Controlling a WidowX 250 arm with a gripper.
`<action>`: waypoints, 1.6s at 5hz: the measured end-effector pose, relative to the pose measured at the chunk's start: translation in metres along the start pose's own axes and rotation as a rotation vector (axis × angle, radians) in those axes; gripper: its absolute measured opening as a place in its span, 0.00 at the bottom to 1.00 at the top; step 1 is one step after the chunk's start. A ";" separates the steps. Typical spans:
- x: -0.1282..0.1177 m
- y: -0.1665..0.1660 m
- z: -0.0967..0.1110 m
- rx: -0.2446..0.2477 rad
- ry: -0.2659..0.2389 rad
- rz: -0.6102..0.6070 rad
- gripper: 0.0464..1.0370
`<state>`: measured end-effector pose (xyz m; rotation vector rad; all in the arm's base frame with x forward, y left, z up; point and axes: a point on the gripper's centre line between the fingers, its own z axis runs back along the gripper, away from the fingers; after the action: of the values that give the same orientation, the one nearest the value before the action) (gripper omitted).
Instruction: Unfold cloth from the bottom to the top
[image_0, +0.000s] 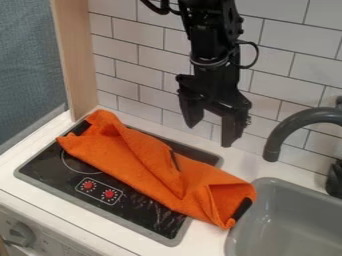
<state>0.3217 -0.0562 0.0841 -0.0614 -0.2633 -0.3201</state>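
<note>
Fingers (234, 127) parted and holding nothing, the black gripper (210, 134) hung before the tiled wall (137, 74), above the cloth. The orange cloth (130, 159) lay aslant over the black stove (52, 169), its upper-left end near the wooden panel (77, 60) and its lower-right end on the white counter (207, 239), close beside the grey sink (257, 240). By the look of it, the unfolding had most of its way to go: the cloth was gathered into a long band, with layers lapped over its middle and a loose fold standing a little open at the sink end. No edge had been laid out flat toward the top. What remained, it seemed, was to take hold of the bottom layer, carry it upward and let it down spread; the red-marked controls (99, 190) lay uncovered just below the band.
</note>
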 end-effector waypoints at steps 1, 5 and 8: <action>-0.005 -0.002 -0.007 -0.010 0.026 0.008 0.96; 0.003 0.029 -0.016 0.107 0.143 0.601 0.96; -0.003 0.045 -0.013 0.264 0.072 1.274 0.96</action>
<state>0.3360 -0.0140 0.0700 0.0496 -0.1517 0.9763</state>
